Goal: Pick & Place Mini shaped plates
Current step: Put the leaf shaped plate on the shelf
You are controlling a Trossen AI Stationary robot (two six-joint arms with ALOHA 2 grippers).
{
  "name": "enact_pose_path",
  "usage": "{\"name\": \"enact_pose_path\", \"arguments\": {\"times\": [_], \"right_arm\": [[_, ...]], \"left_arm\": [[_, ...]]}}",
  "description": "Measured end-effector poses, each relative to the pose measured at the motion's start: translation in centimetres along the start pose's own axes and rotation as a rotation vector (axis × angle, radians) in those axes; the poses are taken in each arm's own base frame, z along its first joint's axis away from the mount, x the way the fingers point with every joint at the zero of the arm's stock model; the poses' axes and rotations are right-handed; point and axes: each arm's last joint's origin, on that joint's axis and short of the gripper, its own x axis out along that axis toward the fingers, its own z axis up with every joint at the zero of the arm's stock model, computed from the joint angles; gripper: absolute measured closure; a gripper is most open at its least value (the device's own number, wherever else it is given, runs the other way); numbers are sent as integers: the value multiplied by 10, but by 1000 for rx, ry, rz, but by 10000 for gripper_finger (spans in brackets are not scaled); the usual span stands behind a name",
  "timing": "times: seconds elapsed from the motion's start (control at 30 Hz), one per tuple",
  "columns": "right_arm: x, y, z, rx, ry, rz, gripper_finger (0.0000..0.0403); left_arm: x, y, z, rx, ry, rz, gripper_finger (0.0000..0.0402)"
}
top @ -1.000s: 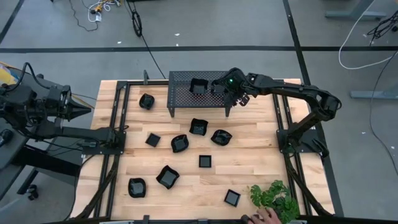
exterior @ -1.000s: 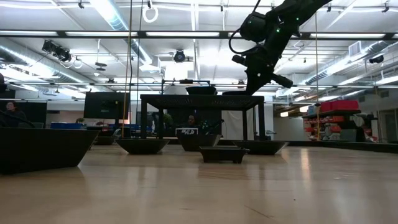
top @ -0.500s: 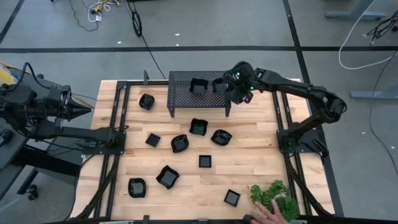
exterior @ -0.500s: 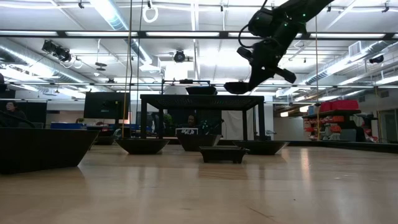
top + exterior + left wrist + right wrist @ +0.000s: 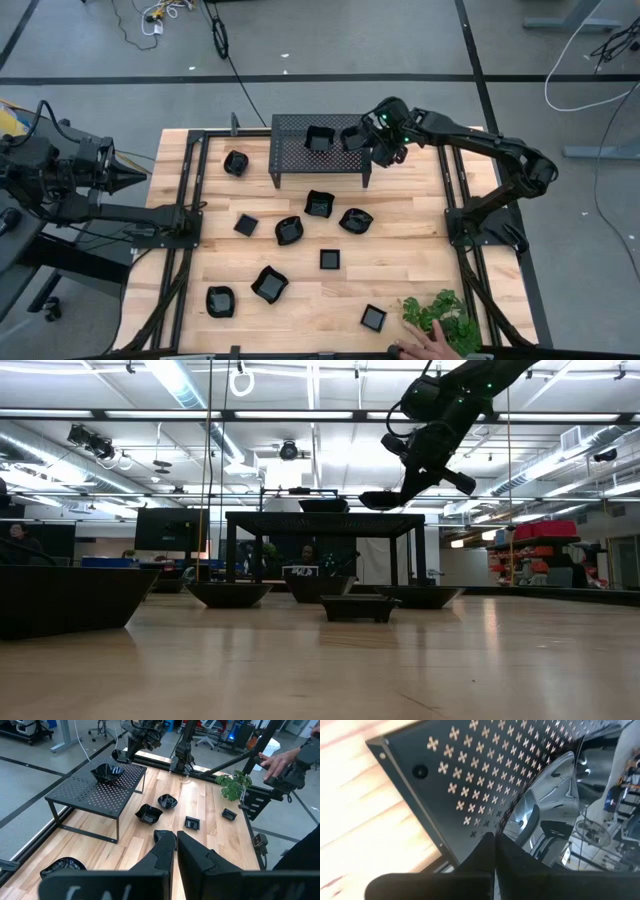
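My right gripper [image 5: 372,143] [image 5: 408,482] is over the right end of the black perforated stand [image 5: 295,150], shut on one glossy black mini plate [image 5: 353,137] [image 5: 382,500]. A second plate [image 5: 319,139] rests by its base on the stand top. Several more plates sit on the wooden table, among them one [image 5: 236,162] at the far left, one [image 5: 319,204] in the middle and one [image 5: 373,318] near the front. My left gripper [image 5: 176,840] is shut, empty, and waits off the table's left side. My right gripper pinches the plate's raised rim [image 5: 520,815] on the side toward the table's right. The fingers [image 5: 485,850] slant down from the right and above. The plate sits nearly level just above the stand top [image 5: 325,513]; I cannot tell whether its base touches it.
A green plant sprig [image 5: 440,315] lies at the table's near right corner, with a person's hand [image 5: 432,347] beside it. Black frame rails [image 5: 185,230] run along both table sides. Bare wood shows between the scattered plates.
My right gripper has turned at the wrist and shifted slightly toward the table's far edge. In the low view the held plate now stands out beside the fingers, just above the stand top. It has kept still over the last half second.
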Motion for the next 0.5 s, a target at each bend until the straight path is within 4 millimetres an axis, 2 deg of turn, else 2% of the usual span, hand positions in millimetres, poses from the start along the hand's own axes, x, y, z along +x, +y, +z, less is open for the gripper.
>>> {"name": "enact_pose_path", "arguments": {"times": [0.27,0.5], "right_arm": [[12,12,5,-19,-11,25,401],[16,14,7,5,-7,7,401]], "left_arm": [[0,0,0,0,0,0,376],[0,0,0,0,0,0,376]]}}
